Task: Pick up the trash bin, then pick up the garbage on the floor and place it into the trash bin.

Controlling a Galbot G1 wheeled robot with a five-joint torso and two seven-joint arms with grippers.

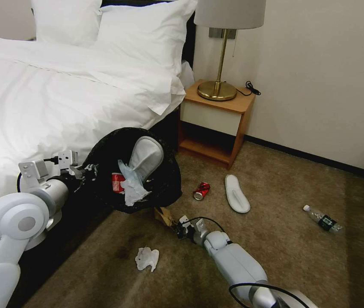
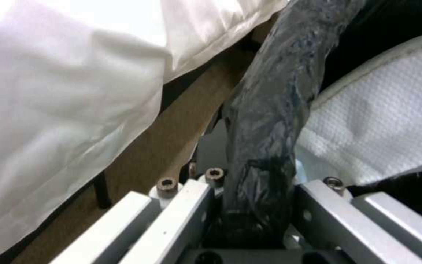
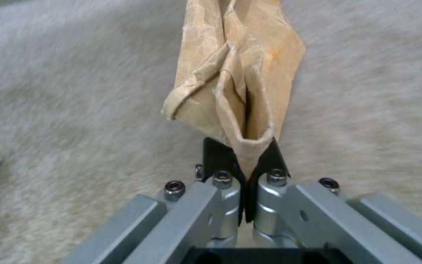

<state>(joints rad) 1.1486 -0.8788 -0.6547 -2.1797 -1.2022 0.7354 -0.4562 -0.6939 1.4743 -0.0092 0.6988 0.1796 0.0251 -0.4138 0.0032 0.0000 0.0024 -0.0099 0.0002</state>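
Brown carpet (image 1: 301, 265) fills the lower half of the head view, with a white-sheeted bed (image 1: 40, 98) at upper left and a wooden nightstand (image 1: 216, 124) carrying a brass lamp (image 1: 218, 87) at upper centre.

At centre left the left end effector (image 1: 88, 171) grips the rim of the small round trash bin lined with glossy black plastic (image 1: 169, 179), holding it off the floor and tilted. In the left wrist view its jaws are pinched on the bag-covered rim (image 2: 265, 121). Inside the bin sit a white slipper (image 1: 146, 156), a red can (image 1: 117, 183) and a pale blue mask (image 1: 131, 186) that lies within the lower lip.

Just below the bin, the right end effector (image 1: 181, 229) is pressed together on a crumpled brown paper piece (image 3: 235, 80), pinching only its narrow bottom fold, while the paper hangs above the carpet.

On the floor lie a crumpled white tissue (image 1: 147, 258) at lower centre, a second red can (image 1: 201, 191) and a second white slipper (image 1: 237, 193) at centre, and a clear plastic bottle (image 1: 323, 219) at right.

I judge two risks. The thin fold could slip from the pinch as the arm rises, dropping the paper. The tilted bin, with its mask lying inside the rim, could shed contents if the arm knocks it or the tilt grows.
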